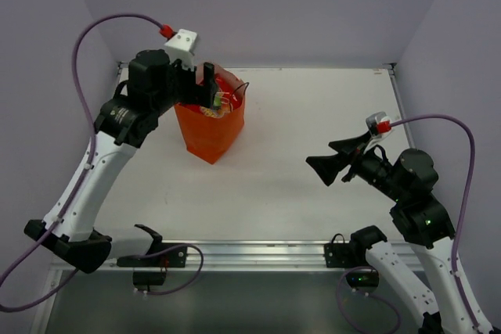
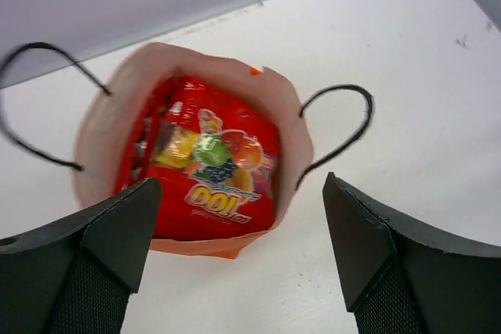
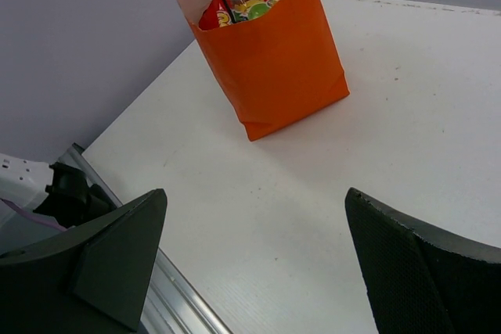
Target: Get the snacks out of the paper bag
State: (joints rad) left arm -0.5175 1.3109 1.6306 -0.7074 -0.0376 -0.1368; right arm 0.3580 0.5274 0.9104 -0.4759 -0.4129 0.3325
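While L fingers (image 2: pixel 102 248) & R fingers (image 3: pixel 102 263) gape, paper bag (image 3: pixel 274 60) holds red snack pkt (image 2: pixel 211 170).

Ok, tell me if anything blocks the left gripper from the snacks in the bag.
Nothing visible does. The left gripper hangs above the open mouth of the paper bag, jaws open; a red snack packet lies exposed, and the handles splay to either side.

The left end effector (image 2: pixel 241 185) and right end effector (image 3: pixel 254 193) are black, on white-and-black arms (image 1: pixel 86 185) with purple cables (image 1: pixel 102 19).
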